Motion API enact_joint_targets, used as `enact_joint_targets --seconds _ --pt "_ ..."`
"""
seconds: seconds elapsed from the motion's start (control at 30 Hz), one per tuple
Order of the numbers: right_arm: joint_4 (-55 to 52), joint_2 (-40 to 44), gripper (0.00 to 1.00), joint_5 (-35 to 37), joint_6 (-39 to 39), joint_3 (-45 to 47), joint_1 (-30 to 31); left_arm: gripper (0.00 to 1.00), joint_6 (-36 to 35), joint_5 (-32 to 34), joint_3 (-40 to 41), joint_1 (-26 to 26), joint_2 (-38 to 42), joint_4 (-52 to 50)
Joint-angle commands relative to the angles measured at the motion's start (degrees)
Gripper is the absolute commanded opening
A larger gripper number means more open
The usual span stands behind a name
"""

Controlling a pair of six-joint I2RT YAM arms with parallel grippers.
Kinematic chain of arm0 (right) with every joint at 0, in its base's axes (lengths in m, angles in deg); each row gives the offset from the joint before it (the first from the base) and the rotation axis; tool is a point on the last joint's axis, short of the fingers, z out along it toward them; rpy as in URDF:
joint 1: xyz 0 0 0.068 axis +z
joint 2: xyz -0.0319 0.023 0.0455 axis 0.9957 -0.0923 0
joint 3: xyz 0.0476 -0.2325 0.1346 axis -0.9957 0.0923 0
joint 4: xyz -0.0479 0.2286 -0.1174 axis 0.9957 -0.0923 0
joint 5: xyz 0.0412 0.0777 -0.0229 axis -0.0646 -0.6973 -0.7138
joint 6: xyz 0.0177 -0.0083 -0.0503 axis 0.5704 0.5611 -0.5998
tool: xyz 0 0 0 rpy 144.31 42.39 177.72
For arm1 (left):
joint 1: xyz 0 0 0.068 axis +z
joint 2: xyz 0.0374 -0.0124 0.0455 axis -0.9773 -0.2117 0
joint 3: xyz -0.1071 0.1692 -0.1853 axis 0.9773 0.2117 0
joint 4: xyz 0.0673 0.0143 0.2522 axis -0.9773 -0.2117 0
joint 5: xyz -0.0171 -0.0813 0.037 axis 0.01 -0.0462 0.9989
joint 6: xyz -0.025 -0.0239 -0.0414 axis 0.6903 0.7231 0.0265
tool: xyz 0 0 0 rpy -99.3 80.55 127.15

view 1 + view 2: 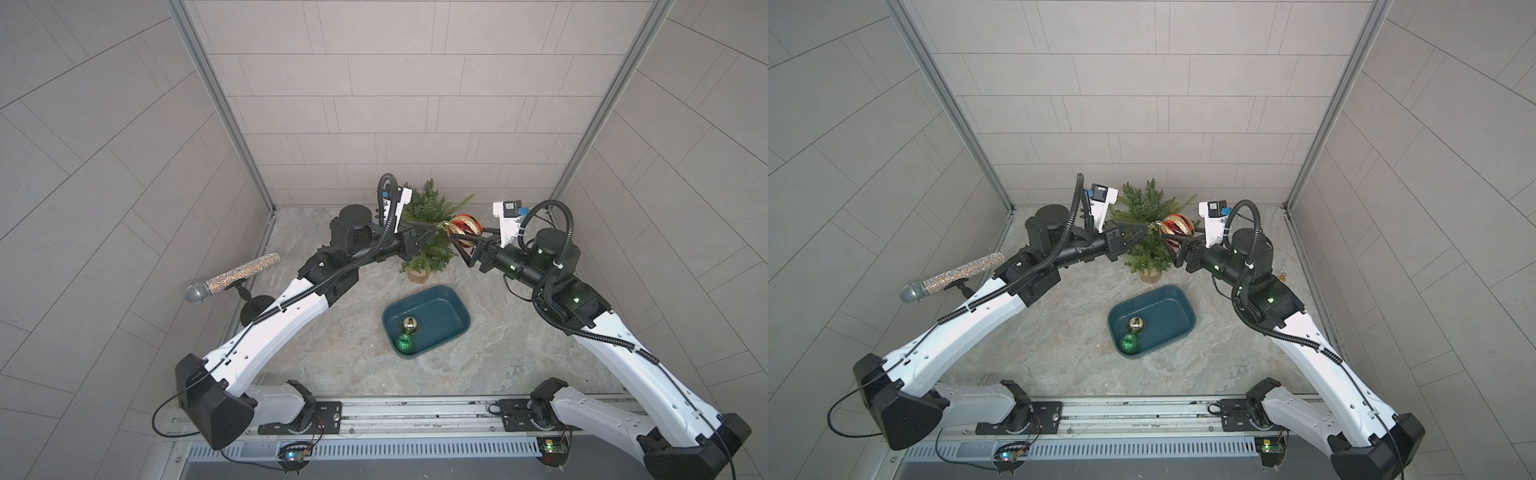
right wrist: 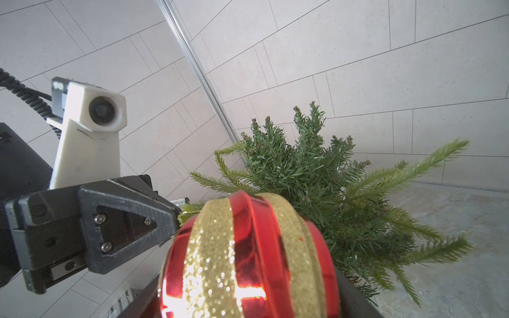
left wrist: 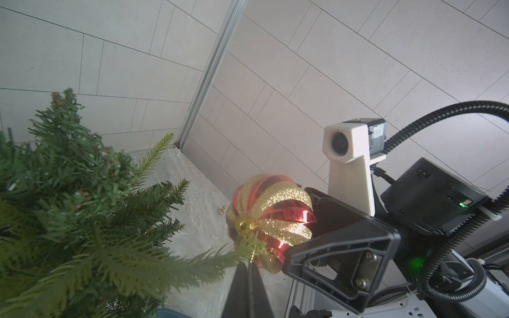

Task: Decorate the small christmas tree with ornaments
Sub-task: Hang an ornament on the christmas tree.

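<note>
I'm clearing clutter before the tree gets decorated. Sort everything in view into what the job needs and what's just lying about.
Belongs to the job:
small christmas tree
red-and-gold ball
gold ball and green glitter ball, both in the teal tub

Just lying about:
glitter microphone
tiny gold trinket

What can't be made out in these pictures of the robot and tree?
- Whether the shut left gripper pinches a twig of the tree or the loop of the red-and-gold ball: blurred in the left wrist view.
- Right gripper: fingertips hidden behind that ball in the right wrist view.
- Gold trinket: too small in the left wrist view.
- Teal bin: cut off by that view's edge.
</note>
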State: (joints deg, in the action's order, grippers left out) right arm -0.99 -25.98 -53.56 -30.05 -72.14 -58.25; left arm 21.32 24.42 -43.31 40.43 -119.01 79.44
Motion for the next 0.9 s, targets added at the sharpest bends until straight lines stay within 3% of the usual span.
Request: enact_joint_targets --seconds 0.0,0.87 --pt "3.4 0.2 0.76 0.1 1.3 1.0 -0.2 0.02 -1.1 -0.1 0.1 0.4 0.3 1.6" --pt "4.4 1.0 0.81 1.6 4.6 4.7 -0.3 0.00 -0.9 2.3 -1.5 0.4 -0.8 0.9"
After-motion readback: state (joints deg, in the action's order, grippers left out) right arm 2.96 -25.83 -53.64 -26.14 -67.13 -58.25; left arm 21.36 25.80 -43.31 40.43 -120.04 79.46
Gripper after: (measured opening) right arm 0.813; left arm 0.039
